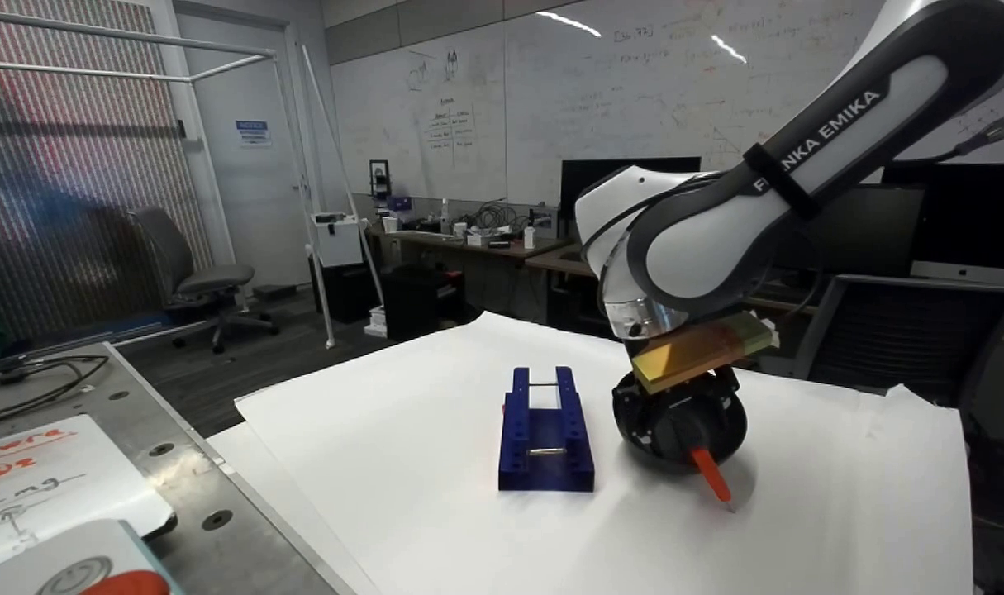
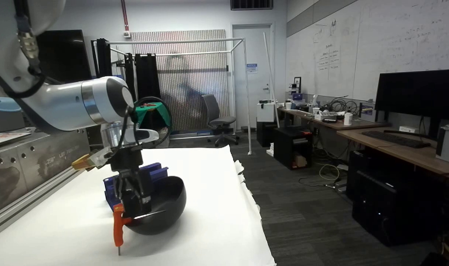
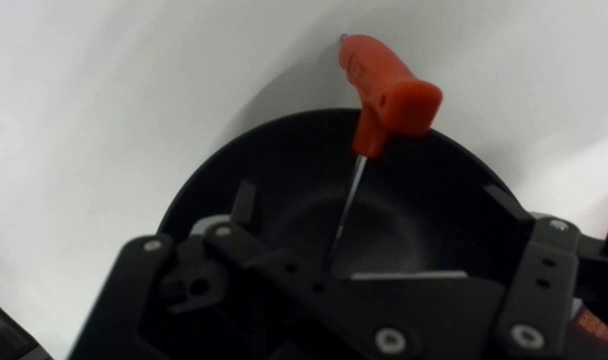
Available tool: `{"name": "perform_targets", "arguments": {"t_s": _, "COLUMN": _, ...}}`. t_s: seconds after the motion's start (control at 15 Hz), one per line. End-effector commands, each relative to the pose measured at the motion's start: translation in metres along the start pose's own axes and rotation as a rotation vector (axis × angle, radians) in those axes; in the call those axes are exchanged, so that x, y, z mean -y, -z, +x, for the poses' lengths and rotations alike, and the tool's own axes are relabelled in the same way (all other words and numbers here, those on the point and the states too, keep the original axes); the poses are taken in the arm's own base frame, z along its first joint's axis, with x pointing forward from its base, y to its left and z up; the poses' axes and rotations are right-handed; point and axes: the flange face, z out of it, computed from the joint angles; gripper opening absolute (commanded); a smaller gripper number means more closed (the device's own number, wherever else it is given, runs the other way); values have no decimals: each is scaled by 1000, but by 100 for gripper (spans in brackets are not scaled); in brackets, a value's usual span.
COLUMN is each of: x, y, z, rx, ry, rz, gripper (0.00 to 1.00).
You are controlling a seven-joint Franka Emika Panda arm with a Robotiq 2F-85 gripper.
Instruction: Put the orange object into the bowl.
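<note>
One white-covered table [image 1: 402, 463], whiteboard [image 1: 543, 107] beyond

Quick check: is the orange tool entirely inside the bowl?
No: in the wrist view, the orange tool crosses the rim of the bowl, with much of its handle sticking out past it.

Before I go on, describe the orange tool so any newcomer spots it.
On the white sheet, find the blue rack, then the black bowl beside it. The tool sits at the bowl's rim, handle mostly outside, thin metal shaft reaching inward. Its orange handle sets it apart from the dark rack and bowl.
</note>
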Motion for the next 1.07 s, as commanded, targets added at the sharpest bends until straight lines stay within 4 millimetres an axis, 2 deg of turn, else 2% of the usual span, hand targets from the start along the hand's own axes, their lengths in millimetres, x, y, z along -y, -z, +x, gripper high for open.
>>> {"name": "perform_targets", "arguments": {"t_s": 0.0, "x": -12, "y": 27, "z": -6, "rx": -23, "ry": 4, "rz": 82, "gripper": 100}}
{"name": "perform_targets", "arguments": {"t_s": 0.4, "x": -32, "y": 70, "z": -21, "rx": -62, "ry": 25, "rz": 166, "gripper": 100}}
{"name": "perform_targets", "arguments": {"t_s": 0.6, "x": -43, "y": 85, "z": -32, "rx": -45, "ry": 76, "rz": 208, "gripper": 100}}
{"name": "perform_targets", "arguments": {"t_s": 0.8, "x": -53, "y": 95, "z": -42, "rx": 0, "ry": 127, "rz": 248, "gripper": 100}}
{"name": "perform_targets", "arguments": {"t_s": 1.0, "x": -61, "y": 89, "z": -45, "rx": 55, "ry": 136, "rz": 250, "gripper": 100}}
